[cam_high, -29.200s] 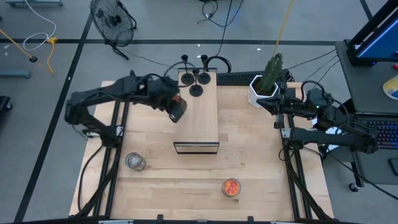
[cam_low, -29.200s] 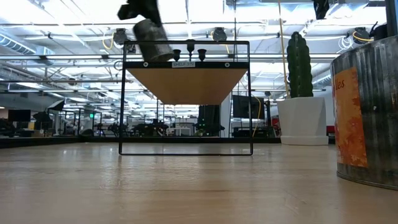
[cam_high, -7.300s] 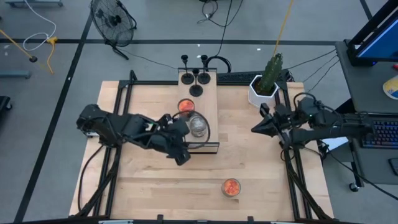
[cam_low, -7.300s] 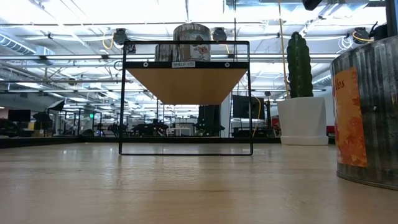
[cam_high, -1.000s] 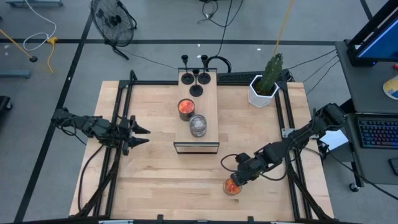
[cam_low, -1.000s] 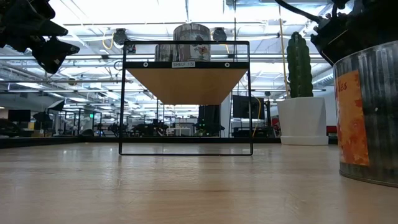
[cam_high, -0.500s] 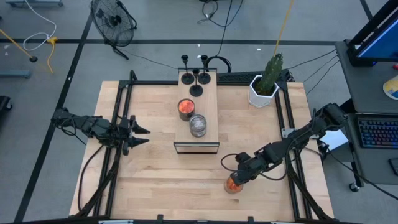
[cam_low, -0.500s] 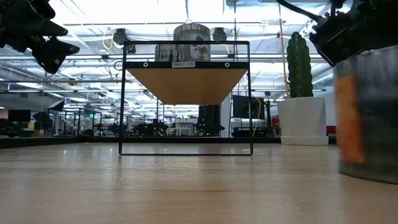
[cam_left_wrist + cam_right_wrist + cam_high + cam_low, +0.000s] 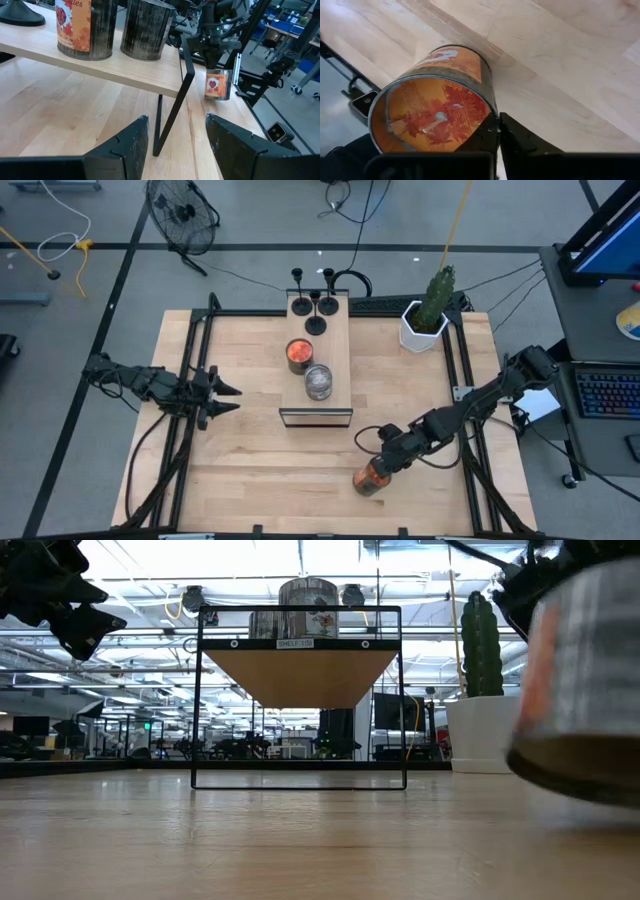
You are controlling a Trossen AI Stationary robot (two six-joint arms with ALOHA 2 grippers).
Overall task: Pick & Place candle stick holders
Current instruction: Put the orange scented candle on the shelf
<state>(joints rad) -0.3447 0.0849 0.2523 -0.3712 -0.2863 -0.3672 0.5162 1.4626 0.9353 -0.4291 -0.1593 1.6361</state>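
Right gripper (image 9: 381, 466) is now clenching the shiny orange cup's (image 9: 367, 478) rim, tilting it near the desk's (image 9: 250, 470) front edge.

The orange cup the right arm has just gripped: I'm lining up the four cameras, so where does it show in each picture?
High view: orange cup near the table's front edge, at the right gripper.
Low view: large blur at the right edge, lifted and tilted.
Left wrist view: small, far off, right of the shelf's leg.
Right wrist view: centre-left, rim pinched.
Shared landmark: the wooden table.
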